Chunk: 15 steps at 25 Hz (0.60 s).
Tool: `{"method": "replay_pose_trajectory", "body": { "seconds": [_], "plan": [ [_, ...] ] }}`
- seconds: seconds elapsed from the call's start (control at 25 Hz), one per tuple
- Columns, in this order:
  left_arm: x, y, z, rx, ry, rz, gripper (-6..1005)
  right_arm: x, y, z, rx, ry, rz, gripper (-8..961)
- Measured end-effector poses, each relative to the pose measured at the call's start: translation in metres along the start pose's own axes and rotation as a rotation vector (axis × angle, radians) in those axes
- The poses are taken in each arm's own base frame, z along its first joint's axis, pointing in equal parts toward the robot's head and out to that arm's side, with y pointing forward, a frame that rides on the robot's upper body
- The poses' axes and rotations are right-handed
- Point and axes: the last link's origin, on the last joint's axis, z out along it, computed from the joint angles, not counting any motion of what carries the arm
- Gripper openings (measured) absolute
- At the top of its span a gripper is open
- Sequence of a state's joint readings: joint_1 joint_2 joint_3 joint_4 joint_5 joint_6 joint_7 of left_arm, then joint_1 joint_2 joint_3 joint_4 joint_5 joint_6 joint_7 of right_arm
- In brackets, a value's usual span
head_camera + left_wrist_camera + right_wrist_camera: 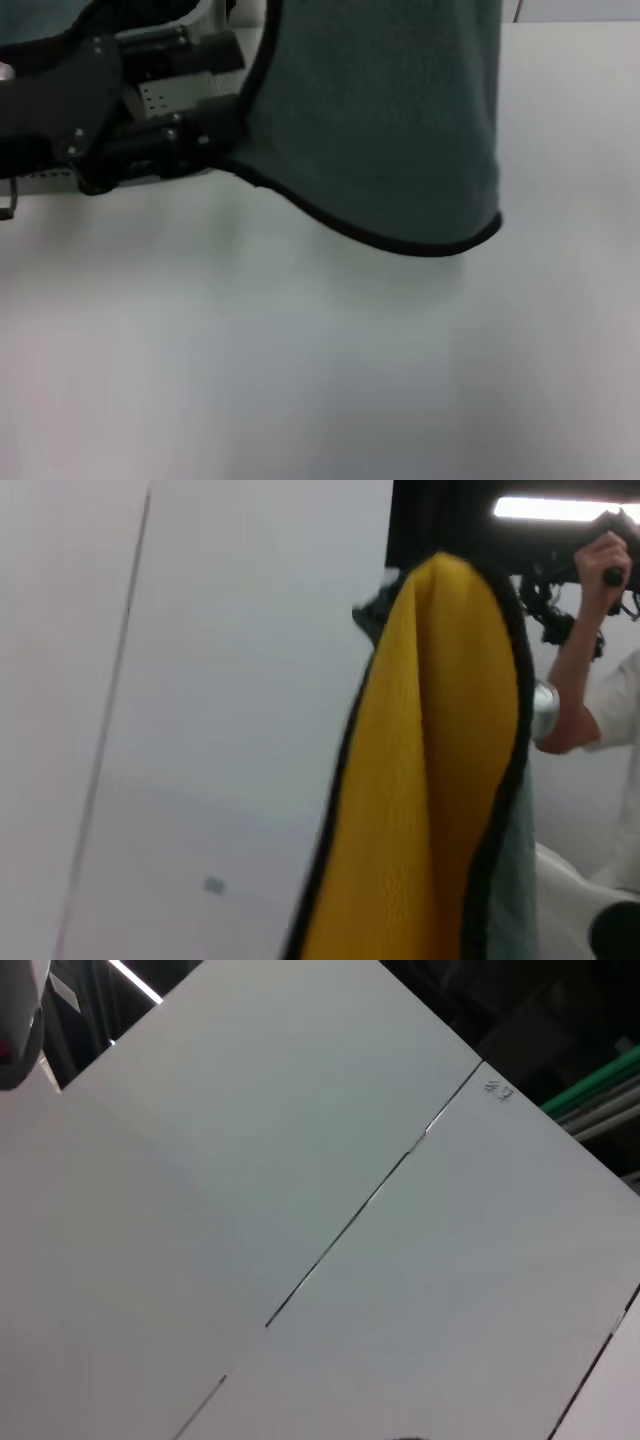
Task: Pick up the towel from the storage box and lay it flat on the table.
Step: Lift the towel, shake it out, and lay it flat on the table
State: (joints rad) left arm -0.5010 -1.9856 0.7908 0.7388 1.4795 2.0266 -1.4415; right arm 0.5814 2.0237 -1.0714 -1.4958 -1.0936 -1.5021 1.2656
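Left hand (215, 135): black, at the upper left of the head view, reaching toward the towel's edge; whether its fingers pinch the cloth or stand spread, cannot tell. Right hand not seen. The towel (385, 120) hangs in the upper centre of that frame, clear above the tabletop (300, 370), its dark green fleecy face outward, black bound edge curving to a rounded lower corner. The left hand and the frame's edge hide most of the storage box (165, 97); only a pale dotted wall shows behind the hand. Left wrist view: the towel's yellow side (430, 780), folded, black-edged; a person's arm (575, 670) at upper right. Tabletop white, smooth, with thin seams.
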Motion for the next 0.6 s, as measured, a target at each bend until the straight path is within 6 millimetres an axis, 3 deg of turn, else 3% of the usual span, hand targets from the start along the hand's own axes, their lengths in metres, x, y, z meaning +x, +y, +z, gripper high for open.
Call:
{"method": "replay_pose_trajectory", "body": {
  "seconds": [0.6],
  "plan": [
    [-0.009, 0.005, 0.016, -0.081, -0.042, -0.06, 546, -0.002, 0.0, -0.003, 0.017, -0.025, 0.009, 7]
  ]
}}
